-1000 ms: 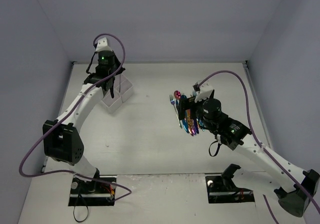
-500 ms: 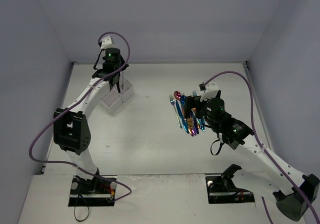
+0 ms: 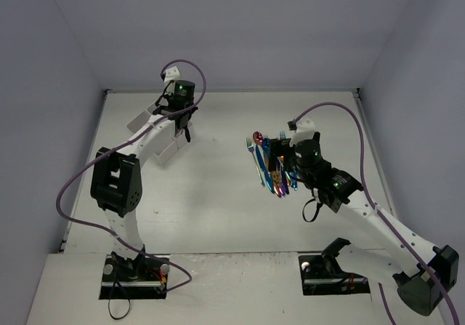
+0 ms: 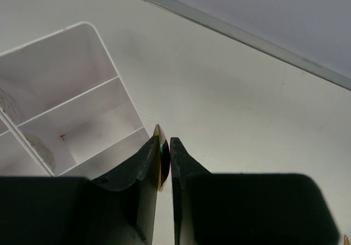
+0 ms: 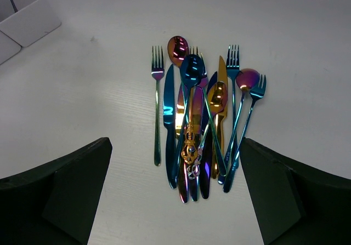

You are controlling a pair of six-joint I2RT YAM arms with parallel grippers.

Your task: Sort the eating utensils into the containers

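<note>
Thin, stiff, slick utensils (image 5: 197,119) lay overlapped on the table (image 5: 307,47) at 3 o'clock of the box (image 4: 74,98), under the spread right pincer (image 5: 175,141), likeliest gripped across the handle of the lone fork (image 5: 157,113) at 9 o'clock, while the left pincer (image 4: 164,142) pinched one gold-edged utensil (image 4: 160,163).

Glossy iridescent metal utensils (image 5: 193,119), white plastic box (image 4: 109,64)
</note>
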